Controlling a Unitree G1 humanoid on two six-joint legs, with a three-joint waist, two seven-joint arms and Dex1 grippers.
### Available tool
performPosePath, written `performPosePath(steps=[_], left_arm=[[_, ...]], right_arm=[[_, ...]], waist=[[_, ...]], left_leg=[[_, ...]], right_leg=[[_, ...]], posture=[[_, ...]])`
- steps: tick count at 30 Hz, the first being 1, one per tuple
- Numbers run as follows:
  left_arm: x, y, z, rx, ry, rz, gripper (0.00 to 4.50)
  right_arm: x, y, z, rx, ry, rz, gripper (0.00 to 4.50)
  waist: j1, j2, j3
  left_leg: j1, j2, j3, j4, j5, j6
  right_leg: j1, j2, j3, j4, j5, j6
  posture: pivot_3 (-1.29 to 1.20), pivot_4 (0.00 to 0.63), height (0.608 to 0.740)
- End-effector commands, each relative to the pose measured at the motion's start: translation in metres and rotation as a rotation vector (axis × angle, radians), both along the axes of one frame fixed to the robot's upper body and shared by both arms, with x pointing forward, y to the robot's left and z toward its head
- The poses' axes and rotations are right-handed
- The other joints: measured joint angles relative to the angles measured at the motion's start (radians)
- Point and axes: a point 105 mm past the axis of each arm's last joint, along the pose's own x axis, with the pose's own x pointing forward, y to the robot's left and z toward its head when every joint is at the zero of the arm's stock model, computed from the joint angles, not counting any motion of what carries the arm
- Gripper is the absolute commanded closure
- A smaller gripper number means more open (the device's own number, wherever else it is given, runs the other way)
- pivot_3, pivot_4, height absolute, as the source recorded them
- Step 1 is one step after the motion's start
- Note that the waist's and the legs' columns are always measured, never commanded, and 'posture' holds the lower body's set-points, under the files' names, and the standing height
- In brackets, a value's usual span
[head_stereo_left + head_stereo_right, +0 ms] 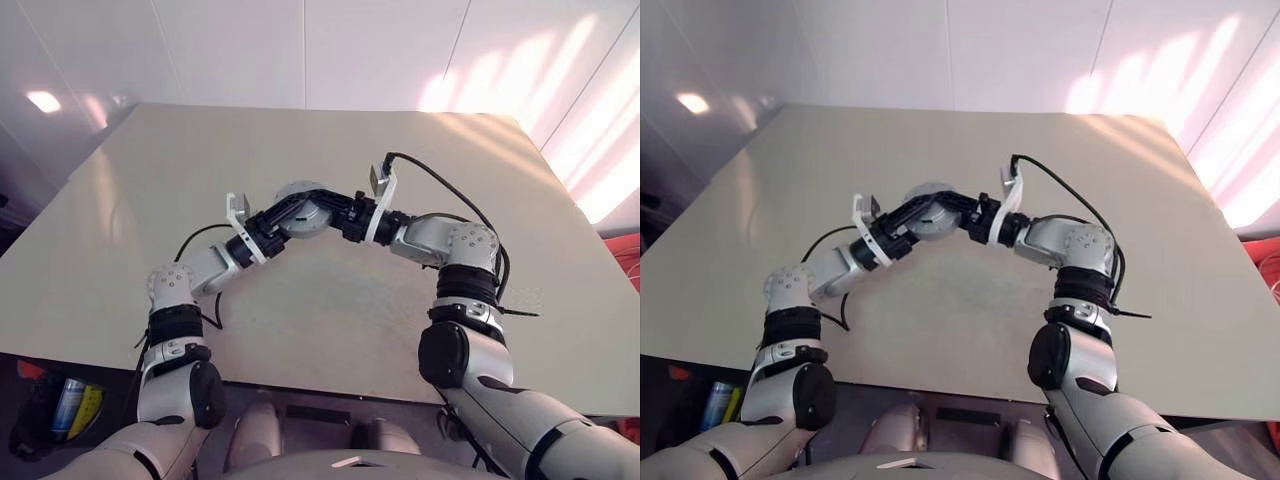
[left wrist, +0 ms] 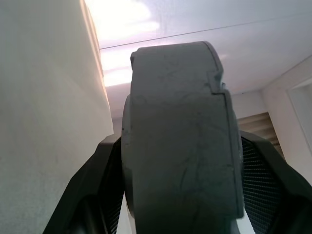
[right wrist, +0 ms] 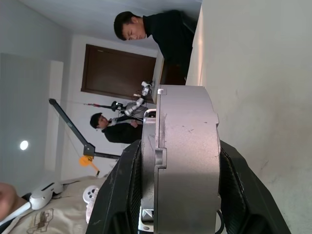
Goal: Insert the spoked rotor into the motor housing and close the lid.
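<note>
Grippers meet above the middle of the beige table (image 1: 120, 230), both clamped on the motor housing (image 1: 305, 212), a grey round unit held flat between them. The left gripper (image 2: 178, 195) pinches its thick rim from one side, fingers (image 2: 97, 190) pressed against the casing; the right gripper (image 3: 180, 195) pinches the opposite side. Two people (image 3: 161, 31) stand elsewhere in the room.
</note>
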Motion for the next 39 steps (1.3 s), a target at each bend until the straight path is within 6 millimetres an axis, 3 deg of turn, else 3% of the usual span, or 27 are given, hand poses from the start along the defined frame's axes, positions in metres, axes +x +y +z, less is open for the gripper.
performPosePath(steps=[1,12,18,23,39], left_arm=[[-0.003,0.005,0.019,-0.007,-0.091,0.007,1.71],[-0.006,0.006,0.019,0.032,-0.123,0.014,1.71],[0.005,0.013,0.018,0.047,-0.155,0.111,1.71],[0.001,0.008,0.014,0.064,-0.154,0.076,0.07],[0.005,0.011,0.021,-0.073,-0.098,0.053,0.03]], right_arm=[[0.018,-0.018,0.017,0.012,-0.048,-0.105,2.41],[0.021,-0.020,0.014,0.006,-0.042,-0.115,2.41],[0.023,-0.022,0.012,-0.018,-0.055,-0.132,2.41],[0.024,-0.023,0.012,-0.024,-0.060,-0.139,2.41],[0.016,-0.016,0.027,0.023,-0.094,-0.074,2.41]], waist=[[0.000,0.000,0.000],[0.000,0.000,0.000],[0.000,0.000,0.000],[0.001,0.000,0.000],[-0.001,0.000,0.000]], left_leg=[[0.000,0.000,0.000,0.000,0.000,0.000],[0.000,0.000,-0.001,0.001,0.000,0.000],[0.000,0.000,-0.001,0.002,0.000,0.000],[0.000,-0.001,-0.001,0.002,0.000,0.000],[-0.001,-0.001,-0.002,0.006,0.000,0.000]], right_leg=[[0.000,0.000,0.000,0.000,0.000,0.000],[0.000,0.000,0.000,0.000,0.000,0.000],[0.001,0.000,0.000,0.000,0.000,0.000],[0.001,0.000,0.000,0.000,0.000,0.000],[0.002,0.000,0.000,0.001,0.001,0.001]], posture=[[0.00,0.000,0.740],[0.00,0.000,0.740],[0.00,0.000,0.740],[0.00,0.000,0.740],[0.00,0.000,0.740]])
